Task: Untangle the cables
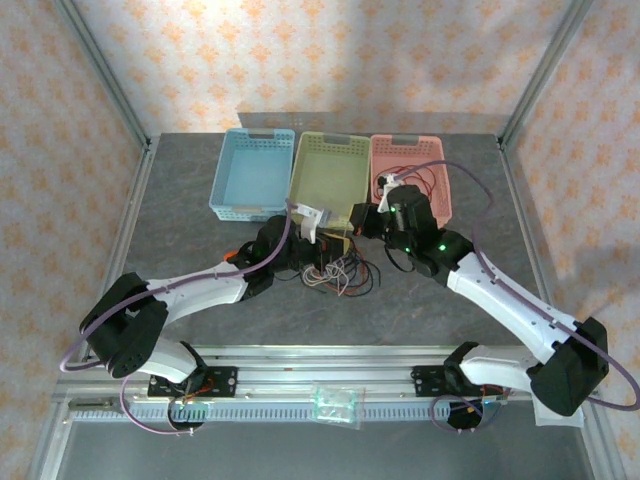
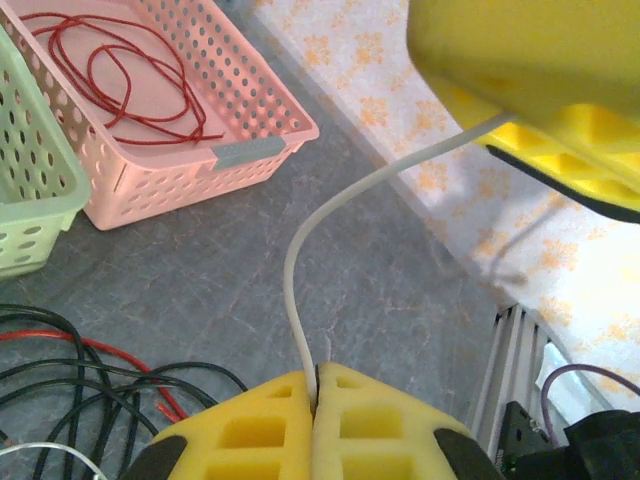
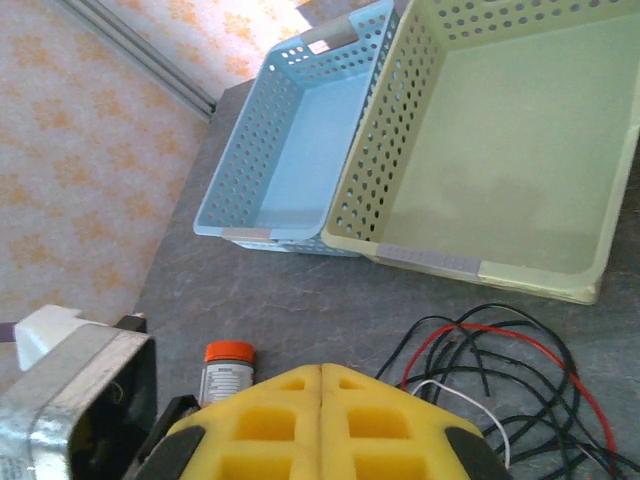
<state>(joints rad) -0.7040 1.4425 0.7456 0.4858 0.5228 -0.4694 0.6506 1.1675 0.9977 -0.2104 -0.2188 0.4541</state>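
A tangle of black and red cables [image 1: 340,272] lies on the grey table in front of the baskets. My left gripper [image 2: 318,372] is shut on a pale whitish cable [image 2: 292,262], which rises in a curve to my right gripper's yellow fingers [image 2: 530,110] and enters the seam between them. Over the tangle the two grippers, left [image 1: 318,235] and right [image 1: 358,218], are close together. In the right wrist view my right gripper [image 3: 321,367] has its pads pressed together, with black, red and white cables [image 3: 500,350] to its right. One red cable [image 2: 120,80] lies coiled in the pink basket [image 2: 250,150].
Blue [image 1: 250,172], green [image 1: 330,170] and pink [image 1: 412,175] baskets stand side by side at the back of the table. A small orange-capped bottle [image 3: 228,368] stands on the table by the left arm. Metal frame rails border the table.
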